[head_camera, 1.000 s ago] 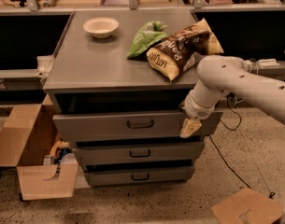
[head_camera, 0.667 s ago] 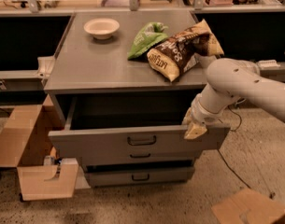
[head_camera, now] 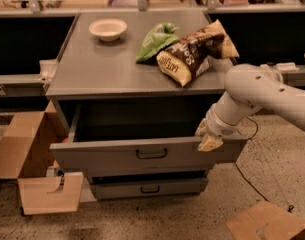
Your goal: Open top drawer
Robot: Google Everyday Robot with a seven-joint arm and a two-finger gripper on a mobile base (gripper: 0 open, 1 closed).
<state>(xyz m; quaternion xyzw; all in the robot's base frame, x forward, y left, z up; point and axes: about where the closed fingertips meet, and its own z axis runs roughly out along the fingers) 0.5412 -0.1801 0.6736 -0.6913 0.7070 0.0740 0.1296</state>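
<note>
gripper [head_camera: 210,141] at front rim of pulled-out top drawer [head_camera: 107,157]

The arm [head_camera: 262,91] is a thick, smooth tube in glossy off-white, rounded like a bent pipe at its elbow. A few small dark dots [head_camera: 278,86], either holes or screw heads, run along its upper shell. Toward the end it narrows into a paler wrist collar [head_camera: 223,120] with faint ringed seams. The gripper [head_camera: 210,138] is a blunt cream-yellow piece, darker than the shell. It sits below the front edge of the counter [head_camera: 117,69], near its front right corner.
</note>
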